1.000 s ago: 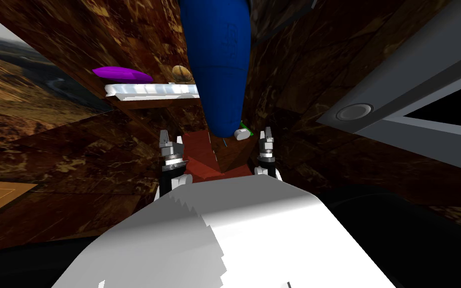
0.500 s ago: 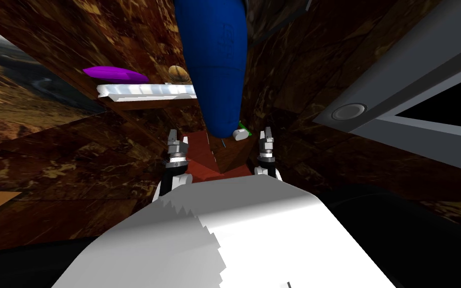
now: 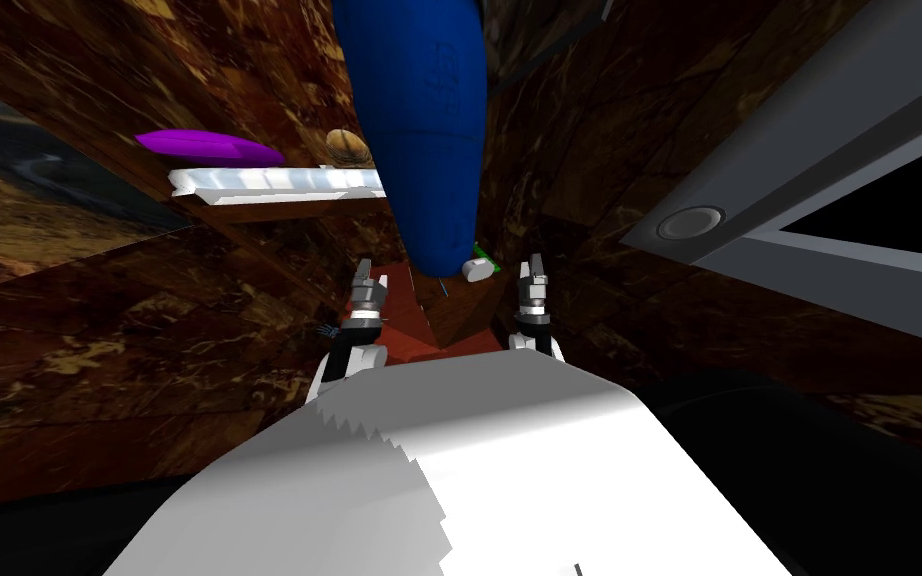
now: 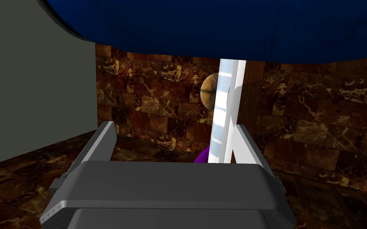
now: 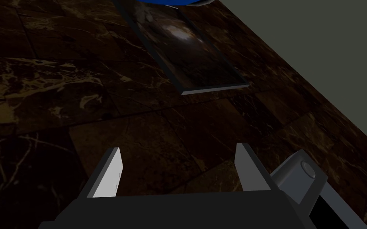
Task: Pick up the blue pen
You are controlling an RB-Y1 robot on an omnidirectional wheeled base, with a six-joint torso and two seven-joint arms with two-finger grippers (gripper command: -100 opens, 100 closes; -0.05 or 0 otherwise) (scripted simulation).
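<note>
We are in the approach: the left gripper and right gripper hang wide and empty. A thin blue sliver, likely the blue pen, lies between them on the reddish surface; next, lower one gripper over it

Here's the reddish-brown surface, and on it lies a thin blue pen, close to the far edge. Right at that far edge sits a small white object, with a green scrap just behind it. Off to one side, a white shelf carries a flat purple object and a round brown object.
</note>
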